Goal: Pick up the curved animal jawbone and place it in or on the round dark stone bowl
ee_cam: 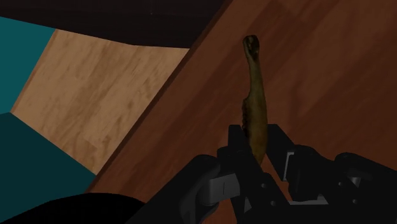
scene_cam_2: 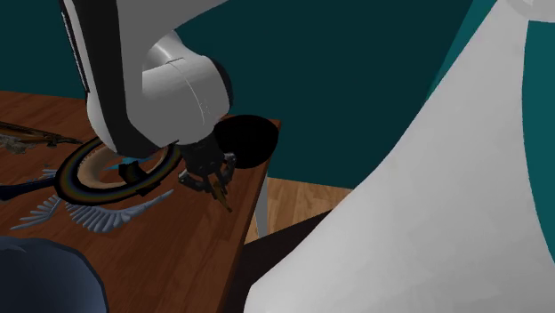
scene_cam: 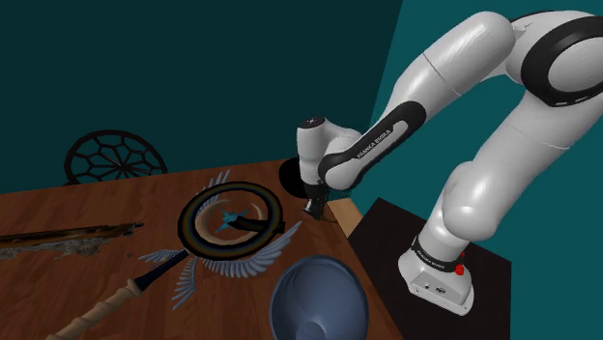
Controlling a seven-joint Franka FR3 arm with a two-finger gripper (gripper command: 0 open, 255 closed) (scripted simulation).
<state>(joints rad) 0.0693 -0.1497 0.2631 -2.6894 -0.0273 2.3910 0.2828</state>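
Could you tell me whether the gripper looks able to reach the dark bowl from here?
Probably yes: the gripper, clasping the jawbone, hangs right beside the bowl at the table corner, with nothing standing between them.

Wooden table (scene_cam: 97, 205): winged ring (scene_cam: 232, 220) at centre, black bowl (scene_cam: 290, 173) behind it, grey-blue bowl (scene_cam: 319, 299) bottom centre, club (scene_cam: 101, 307) lower left.

The arm (scene_cam: 483, 135) arches over and reaches low, wrist bent, gripper (scene_cam: 314, 207) pointing down, its fingers (ee_cam: 236, 139) clamped on the bone (ee_cam: 255, 95).
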